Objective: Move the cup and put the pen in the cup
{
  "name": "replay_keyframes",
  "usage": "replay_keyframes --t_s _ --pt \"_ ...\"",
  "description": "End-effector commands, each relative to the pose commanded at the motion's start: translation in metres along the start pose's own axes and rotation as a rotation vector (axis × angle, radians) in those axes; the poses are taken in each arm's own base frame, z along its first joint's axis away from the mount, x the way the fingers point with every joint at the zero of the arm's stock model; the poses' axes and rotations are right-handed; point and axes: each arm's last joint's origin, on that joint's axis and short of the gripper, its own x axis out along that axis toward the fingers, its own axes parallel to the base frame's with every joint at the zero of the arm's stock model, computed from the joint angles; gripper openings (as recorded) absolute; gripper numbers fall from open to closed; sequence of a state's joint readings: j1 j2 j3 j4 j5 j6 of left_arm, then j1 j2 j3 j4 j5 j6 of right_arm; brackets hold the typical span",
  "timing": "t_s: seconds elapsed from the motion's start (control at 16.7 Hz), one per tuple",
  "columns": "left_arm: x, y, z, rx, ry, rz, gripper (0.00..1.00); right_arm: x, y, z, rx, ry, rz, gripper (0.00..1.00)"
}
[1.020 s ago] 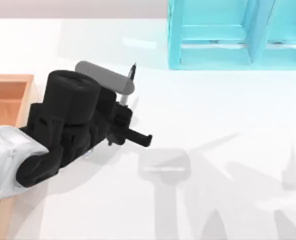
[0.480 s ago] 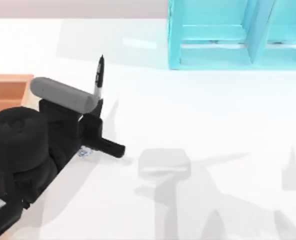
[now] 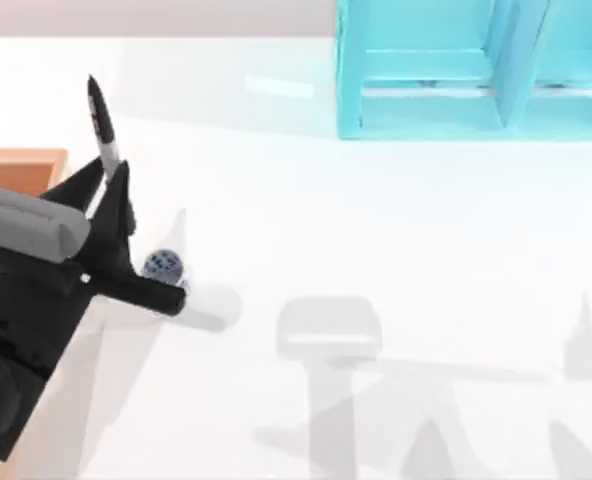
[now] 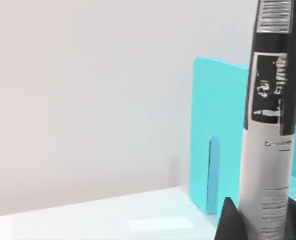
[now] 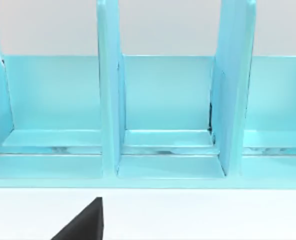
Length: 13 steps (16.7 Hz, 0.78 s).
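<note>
Jaws around black, grey-labelled pen [image 3: 103, 125]

Upright pen [image 3: 103, 125] above blue-patterned cup [image 3: 162, 266]

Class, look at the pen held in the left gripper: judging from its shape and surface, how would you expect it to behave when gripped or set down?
The pen looks slim, straight and rigid, so it probably stays stiff in the left gripper. Its round barrel would likely roll if laid on the table. The smooth labelled middle, seen in the left wrist view, may slip in a loose grip.
</note>
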<state>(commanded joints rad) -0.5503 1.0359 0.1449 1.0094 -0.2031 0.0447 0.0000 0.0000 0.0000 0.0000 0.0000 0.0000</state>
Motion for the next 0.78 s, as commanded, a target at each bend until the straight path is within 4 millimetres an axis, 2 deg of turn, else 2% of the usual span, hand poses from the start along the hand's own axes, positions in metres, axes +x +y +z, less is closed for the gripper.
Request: replay_keyframes --t_s 0.12,0.42,0.78 --pt "-0.0067 0.0036 0.0001 -0.004 -0.034 0.015 0.0 0.0 0.0 0.0 0.0 0.0 0.0 1.0" --pt "-0.0073 0.0039 0.0 -0.004 -0.036 0.016 0.0 0.0 0.0 0.0 0.0 0.0 0.0 1.0" --pt "0.0002 0.0029 -0.0023 -0.003 -0.033 0.015 0.0 0.0 0.0 0.0 0.0 0.0 0.0 1.0"
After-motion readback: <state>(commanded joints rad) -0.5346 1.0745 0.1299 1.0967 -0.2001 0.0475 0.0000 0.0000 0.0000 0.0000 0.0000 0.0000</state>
